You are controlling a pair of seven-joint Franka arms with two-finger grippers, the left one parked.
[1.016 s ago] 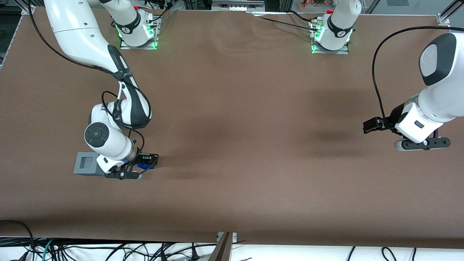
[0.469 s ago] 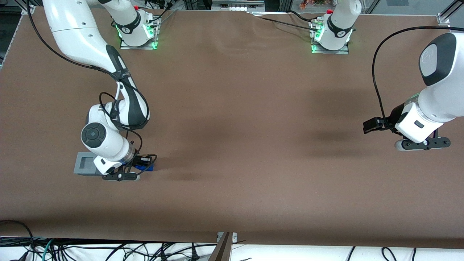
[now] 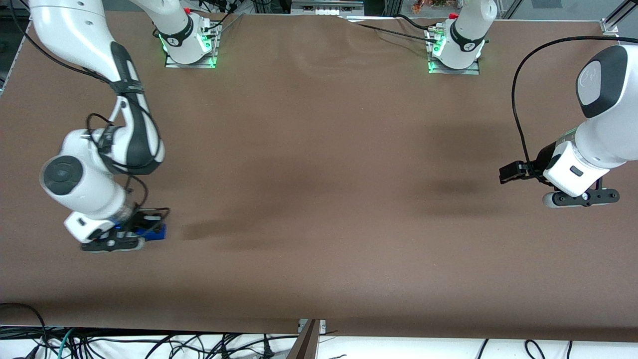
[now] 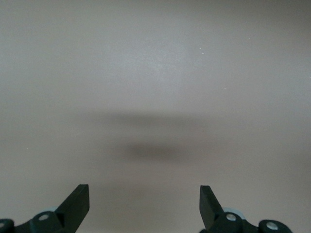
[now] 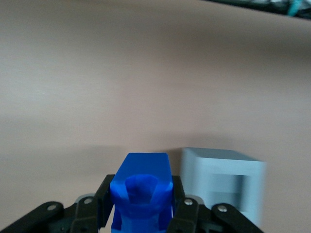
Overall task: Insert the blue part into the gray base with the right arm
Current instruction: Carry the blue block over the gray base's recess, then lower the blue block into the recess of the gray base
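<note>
The brown, matte desk (image 3: pixel 319 199) carries 1 gray base (image 5: pixel 226 182), a smooth light-gray plastic cube with a square recess on top. My tool (image 5: pixel 142 208) is clenched on the 1 blue part (image 5: pixel 142 194), a bright-blue blocky piece held just beside the base, above the desk at my working end.

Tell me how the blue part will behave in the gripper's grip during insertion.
The blue part looks like rigid plastic, so it likely won't flex between the gripper fingers. Its smooth faces might slip if it catches the gray base. It seems small and probably light.
</note>
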